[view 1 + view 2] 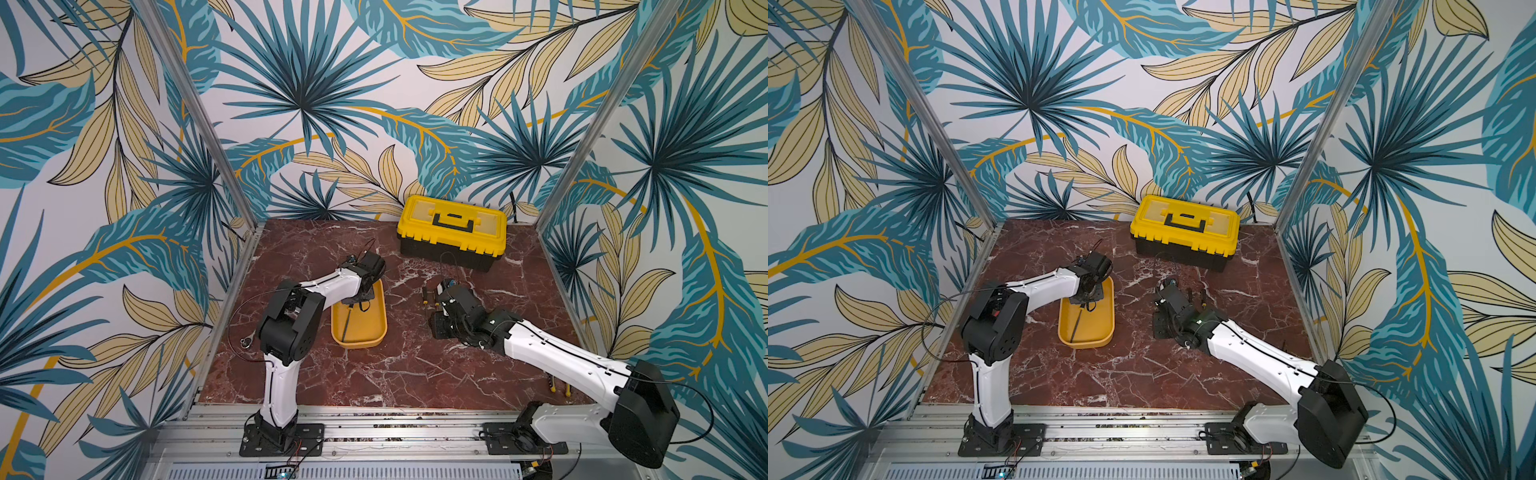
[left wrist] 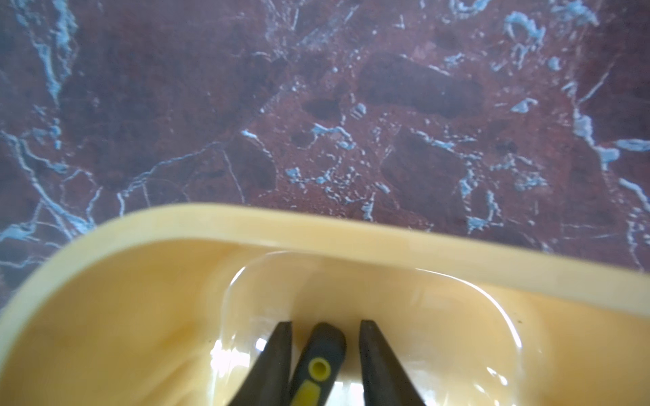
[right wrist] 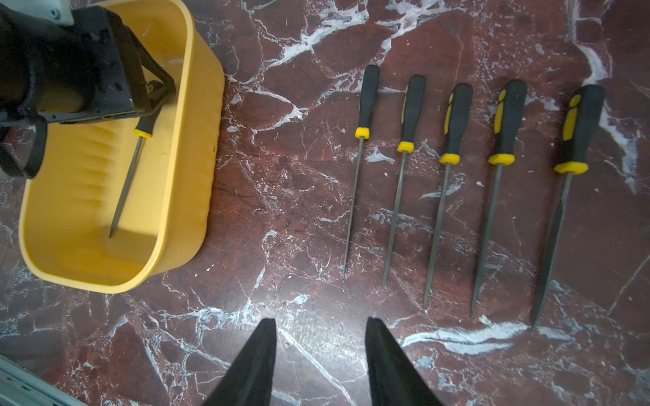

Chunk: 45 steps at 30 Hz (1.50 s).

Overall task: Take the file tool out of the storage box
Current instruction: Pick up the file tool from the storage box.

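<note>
The storage box is a shallow yellow tray left of centre on the marble table, seen in both top views. The file tool lies inside it, with a black and yellow handle and a thin dark shaft. My left gripper reaches down into the box's far end and straddles the handle. One finger touches the handle; a narrow gap shows at the other, so the jaws stand open. My right gripper hovers open over bare marble, right of the box, holding nothing.
Several files with black and yellow handles lie side by side on the table right of the box, under the right wrist. A black toolbox with a yellow lid stands at the back. Metal posts and patterned walls close in the sides.
</note>
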Tool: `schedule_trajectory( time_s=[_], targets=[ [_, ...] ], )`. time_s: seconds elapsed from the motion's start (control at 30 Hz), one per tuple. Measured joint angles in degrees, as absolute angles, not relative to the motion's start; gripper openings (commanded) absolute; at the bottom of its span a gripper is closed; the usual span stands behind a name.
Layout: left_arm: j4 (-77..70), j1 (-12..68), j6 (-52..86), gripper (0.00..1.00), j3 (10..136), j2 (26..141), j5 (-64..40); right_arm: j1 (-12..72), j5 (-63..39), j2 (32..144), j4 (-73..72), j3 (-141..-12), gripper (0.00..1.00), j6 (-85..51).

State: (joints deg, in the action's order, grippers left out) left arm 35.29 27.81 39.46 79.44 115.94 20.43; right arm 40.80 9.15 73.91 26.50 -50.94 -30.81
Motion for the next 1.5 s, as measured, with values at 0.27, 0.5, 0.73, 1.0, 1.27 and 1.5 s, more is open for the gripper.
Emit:
schedule_trajectory(
  time_s=[0.27,0.5,0.73,1.0,1.27,1.5],
  targets=[
    [34.0,27.6,37.7,0.18,78.6,115.4,18.6,40.8,8.9,73.2,26.9,-50.6,0.46,-30.8],
    [33.3,27.3,36.2,0.14,77.0,113.3,15.0,40.8,5.3,73.0,26.8,-50.5,0.48,-30.9],
    [31.0,26.5,34.5,0.14,72.9,103.1,6.9,40.8,-4.8,73.3,22.2,-50.6,0.5,-32.6],
    [28.1,25.4,36.0,0.12,71.7,94.1,-4.0,40.8,-16.8,78.6,10.3,-51.3,0.5,-38.4],
    [22.9,25.4,41.7,0.1,66.9,90.5,-10.5,40.8,-25.0,83.5,0.0,-51.5,0.46,-44.2],
    [20.4,25.3,45.1,0.09,65.6,90.2,-13.2,40.9,-28.0,85.3,-4.4,-51.6,0.43,-46.3]
  ],
)
